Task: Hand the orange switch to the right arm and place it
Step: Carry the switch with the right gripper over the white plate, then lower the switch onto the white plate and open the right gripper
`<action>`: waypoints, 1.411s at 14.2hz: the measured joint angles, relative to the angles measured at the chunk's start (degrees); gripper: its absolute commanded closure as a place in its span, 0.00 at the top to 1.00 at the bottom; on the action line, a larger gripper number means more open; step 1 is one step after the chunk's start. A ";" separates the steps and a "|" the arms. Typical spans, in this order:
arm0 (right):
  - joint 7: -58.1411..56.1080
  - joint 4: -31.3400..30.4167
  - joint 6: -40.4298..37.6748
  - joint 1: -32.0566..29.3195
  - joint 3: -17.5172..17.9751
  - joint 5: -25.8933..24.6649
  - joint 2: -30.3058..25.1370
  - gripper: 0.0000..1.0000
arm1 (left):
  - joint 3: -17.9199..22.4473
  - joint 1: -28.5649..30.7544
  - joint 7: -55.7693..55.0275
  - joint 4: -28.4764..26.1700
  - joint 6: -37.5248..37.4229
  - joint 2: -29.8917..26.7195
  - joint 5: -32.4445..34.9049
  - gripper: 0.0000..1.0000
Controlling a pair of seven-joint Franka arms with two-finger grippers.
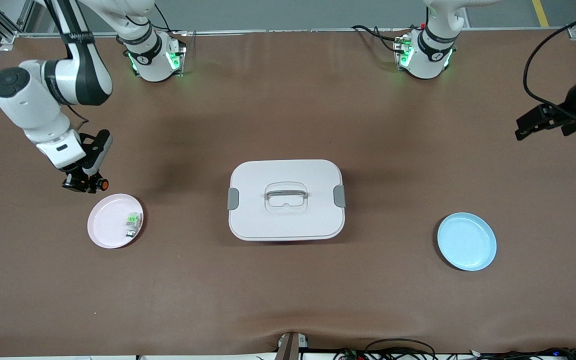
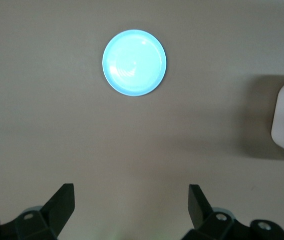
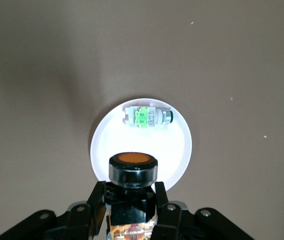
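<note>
Clearly, the orange switch (image 1: 99, 184) is up in the air, clamped between the closed fingers (image 3: 97, 204) of the right gripper (image 1: 85, 184), its round orange button end pointing outward. It hangs over the brown surface (image 1: 288, 290) at the edge of the pink plate (image 1: 105, 235), which sits toward the right arm's end. In the right wrist view the switch (image 3: 133, 170) shows just over the plate's rim (image 3: 182, 150). On that plate lies a small green-and-silver switch (image 1: 132, 224), on its side. A white lidded box (image 1: 286, 200) with a grey handle and grey side clips stands at the middle of the surface. Toward the left arm's end rests a light blue plate (image 1: 467, 241), with nothing on it. The left gripper (image 2: 131, 205) waits above that end of the surface, its fingers (image 2: 61, 202) spread wide and holding nothing.
</note>
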 measured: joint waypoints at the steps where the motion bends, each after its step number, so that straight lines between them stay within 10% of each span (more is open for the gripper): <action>1: -1.68 -0.21 2.93 -1.23 0.00 0.00 2.60 0.00 | 0.00 -0.26 0.00 -0.96 0.03 -0.88 0.00 1.00; 10: -6.01 9.26 4.88 -4.04 0.35 -0.02 20.21 0.00 | -0.12 -0.63 1.62 -2.18 0.07 -1.70 -0.07 1.00; 20: -6.01 13.56 4.96 -4.05 -0.91 -2.83 25.67 0.00 | -0.61 -0.84 4.22 -2.39 0.09 -1.71 -0.10 1.00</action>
